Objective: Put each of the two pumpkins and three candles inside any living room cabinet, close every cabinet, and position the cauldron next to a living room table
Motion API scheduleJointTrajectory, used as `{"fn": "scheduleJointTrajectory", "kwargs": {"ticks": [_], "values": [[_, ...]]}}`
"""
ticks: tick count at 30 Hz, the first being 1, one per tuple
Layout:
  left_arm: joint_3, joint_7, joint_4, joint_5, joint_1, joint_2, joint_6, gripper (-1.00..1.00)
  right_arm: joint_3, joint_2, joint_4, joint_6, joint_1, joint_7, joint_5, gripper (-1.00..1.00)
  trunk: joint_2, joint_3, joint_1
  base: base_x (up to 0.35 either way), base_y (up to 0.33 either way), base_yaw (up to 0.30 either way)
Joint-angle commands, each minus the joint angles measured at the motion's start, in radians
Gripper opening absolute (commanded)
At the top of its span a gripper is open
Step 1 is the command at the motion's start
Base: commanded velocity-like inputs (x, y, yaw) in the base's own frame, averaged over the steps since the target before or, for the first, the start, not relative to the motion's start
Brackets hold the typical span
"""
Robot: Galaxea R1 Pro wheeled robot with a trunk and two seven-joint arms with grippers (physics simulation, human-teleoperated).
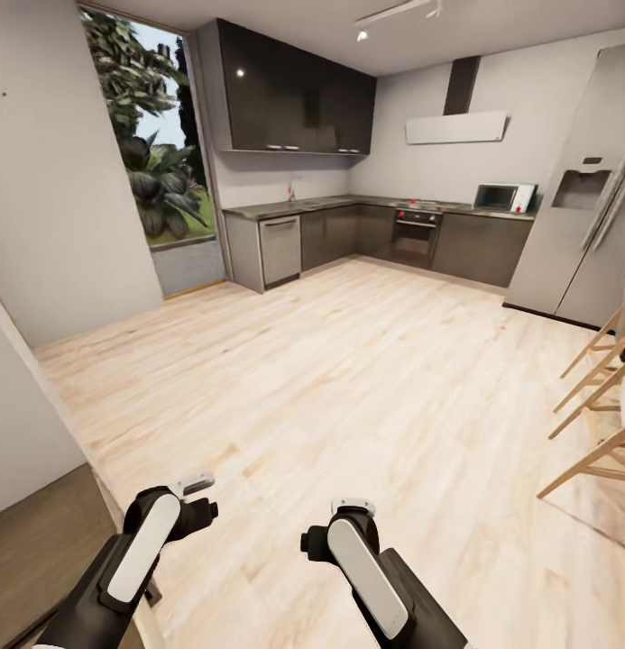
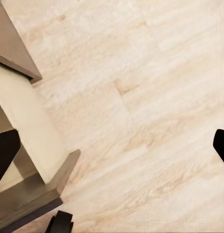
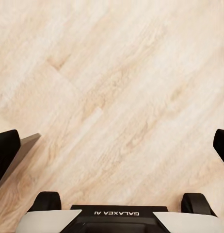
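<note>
Both grippers empty, held low in front of trunk over pale wood floor. Left gripper and right gripper sit tucked at the wrist ends in head view. Each wrist view shows the dark fingertips at opposite picture edges w/ bare floor between, so both jaws stand wide apart, nothing held.

Outward from left gripper: left wrist view catches a dark-brown wooden edge w/ pale beige face, just beside the arm; prob. the same low brown unit at lower left corner of head view. Could be the cabinet, can't confirm from this much. Right wrist cam catches a small corner of the same brown wood.

Farther out: kitchen ahead, w/ grey base units, dishwasher, oven, microwave, fridge at right. Window w/ plants at left. Wooden chair legs at right edge.

No pumpkins, candles, cauldron or coffee table seen, so direction from either gripper to any of them can't be told. Key relation for now: head faces kitchen, not living room, so neither arm is nearer. Judgement: transit phase; base needs to turn before any reach. Brown unit close on left side, so watch left arm clearance while turning.
</note>
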Motion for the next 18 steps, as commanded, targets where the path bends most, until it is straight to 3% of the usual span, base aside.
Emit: {"fn": "scheduleJointTrajectory", "kwargs": {"ticks": [1, 18], "values": [[-0.002, 0.010, -0.001, 0.009, -0.001, 0.001, 0.001, 1.00, 0.001, 0.000, 0.000, 0.003, -0.001, -0.010, -0.009, 1.00, 0.000, -0.001, 0.000, 0.127, -0.135, -0.280], [-0.002, 0.010, -0.001, 0.009, -0.001, 0.001, 0.001, 1.00, 0.001, 0.000, -0.001, 0.003, -0.001, -0.010, -0.009, 1.00, 0.000, -0.001, 0.000, 0.040, -0.040, -0.280]]}}
